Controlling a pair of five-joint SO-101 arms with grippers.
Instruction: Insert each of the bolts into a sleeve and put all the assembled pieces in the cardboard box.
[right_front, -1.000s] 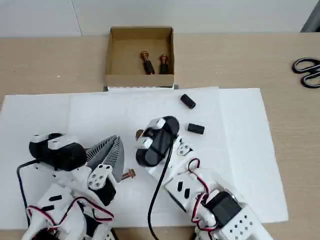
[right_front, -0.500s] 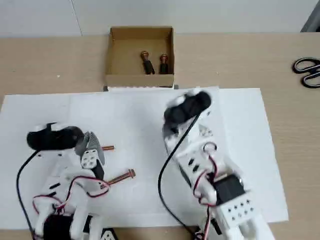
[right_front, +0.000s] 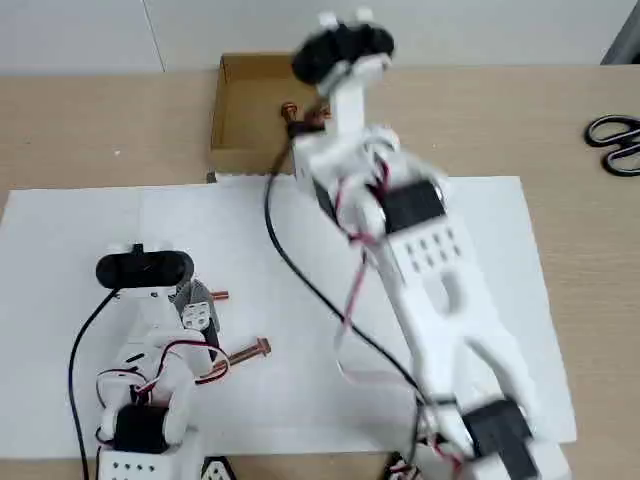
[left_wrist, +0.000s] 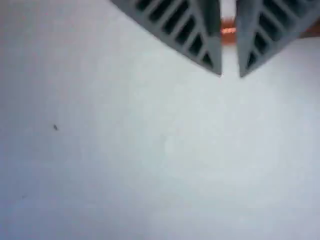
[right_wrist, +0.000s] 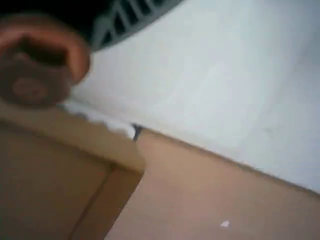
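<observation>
- The table (right_front: 100, 120) spreads out around both grippers.
- A white paper sheet (right_front: 480, 260) lies under the left gripper (left_wrist: 230, 70), and its far edge lies just short of the right gripper (right_front: 305, 118).
- The right arm (right_front: 430, 260) stretches across the sheet and ends at the right gripper.
- The cardboard box (right_front: 240, 70) sits directly below the right gripper, with its side wall close by.
- A blurred round copper piece (right_wrist: 35, 65) shows right beside the right gripper. Whether the gripper is clamped on it cannot be told.
- The scissors (right_front: 612, 140) lie well off to the right of the right gripper.
- One bolt (left_wrist: 227, 30) lies on the sheet beneath the narrow gap of the left gripper.
- A second bolt (right_front: 245, 352) lies loose on the sheet, near the left gripper, on its right and closer to its arm's base.
</observation>
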